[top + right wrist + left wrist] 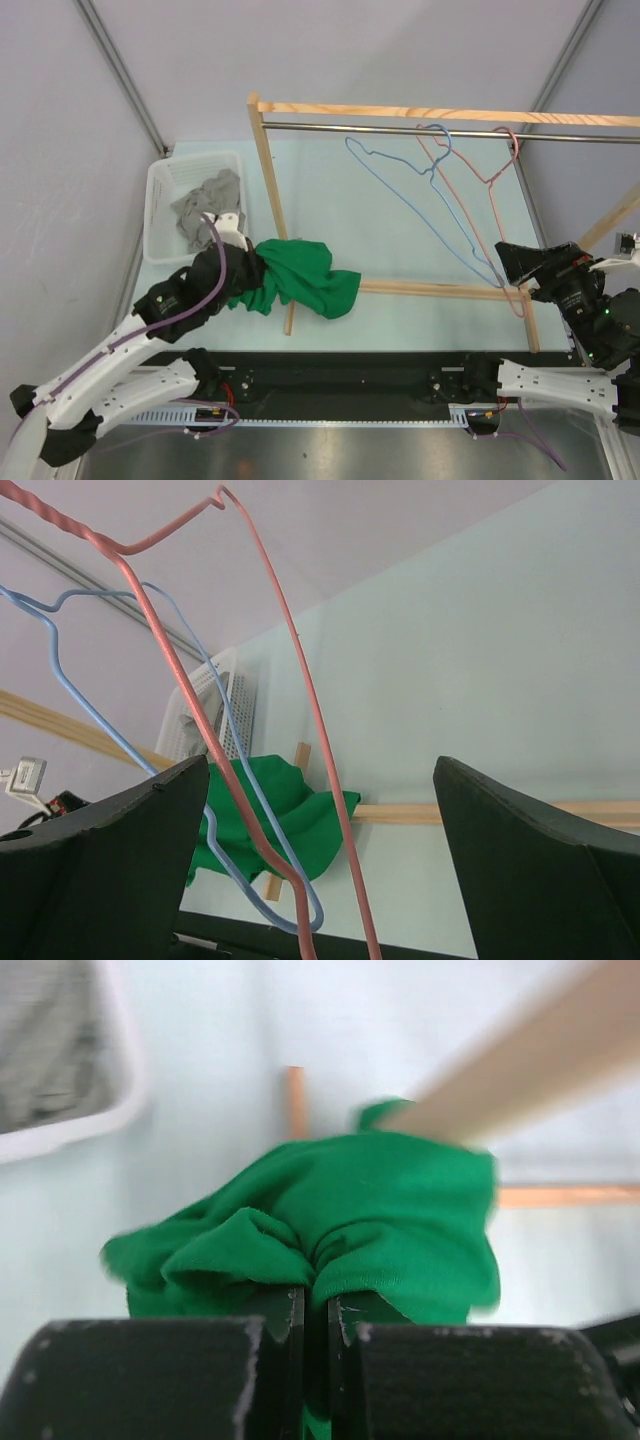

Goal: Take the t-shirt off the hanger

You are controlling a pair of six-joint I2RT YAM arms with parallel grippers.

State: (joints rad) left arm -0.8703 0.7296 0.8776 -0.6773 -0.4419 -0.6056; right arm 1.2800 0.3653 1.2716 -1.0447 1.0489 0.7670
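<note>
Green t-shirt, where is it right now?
Top view, left side: the green t-shirt is bunched in the left gripper, beside the wooden rack's left post.

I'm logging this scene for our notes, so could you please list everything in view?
t-shirt: one, green, bunched by the rack's left post
blue hanger: one, on the rail, bare
pink hanger: one, on the rail, bare
rack: one, wood with a metal rail, across the table
basket: one, white, far left
cloth: one, grey, in the basket
table: one, pale green
left gripper: black, shut on the t-shirt
right gripper: black, open, by the hangers
</note>
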